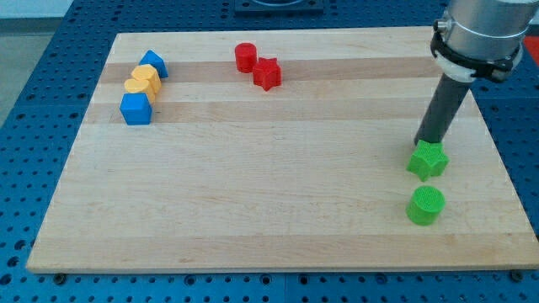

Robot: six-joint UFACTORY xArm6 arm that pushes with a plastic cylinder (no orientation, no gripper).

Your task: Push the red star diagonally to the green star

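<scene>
The red star (pixel 267 73) lies near the view's top, left of centre, touching a red cylinder (pixel 245 57) on its upper left. The green star (pixel 428 160) lies at the view's right. My tip (pixel 424 141) stands right behind the green star, at its top edge, touching or nearly touching it. The tip is far to the right of the red star.
A green cylinder (pixel 425 205) sits just below the green star. At the view's upper left are a blue block (pixel 153 63), two yellow blocks (pixel 143 81) and a blue cube-like block (pixel 136 108). The wooden board (pixel 253 202) ends close to the green blocks on the right.
</scene>
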